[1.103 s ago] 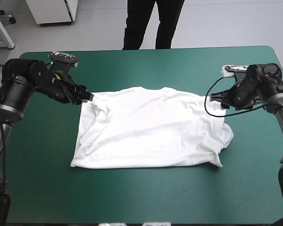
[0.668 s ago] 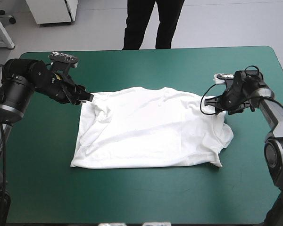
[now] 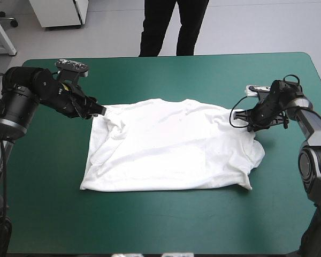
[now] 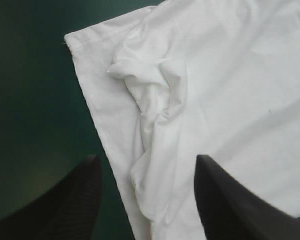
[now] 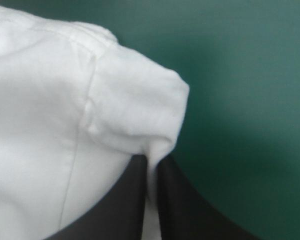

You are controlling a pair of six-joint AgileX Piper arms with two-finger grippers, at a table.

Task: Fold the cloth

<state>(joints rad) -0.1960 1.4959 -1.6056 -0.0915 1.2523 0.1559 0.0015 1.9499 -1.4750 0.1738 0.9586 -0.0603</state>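
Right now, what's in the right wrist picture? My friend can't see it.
The right gripper, all but shut, pinches a fold of the white T-shirt. The teal-green table cover shows beyond the cloth.

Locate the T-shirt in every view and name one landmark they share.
High view: the T-shirt lies spread flat at mid-table.
Left wrist view: its crumpled edge lies inside the open left gripper.
Right wrist view: its edge is pinched in the right gripper.
Shared landmark: the teal-green cover bordering the white cloth.
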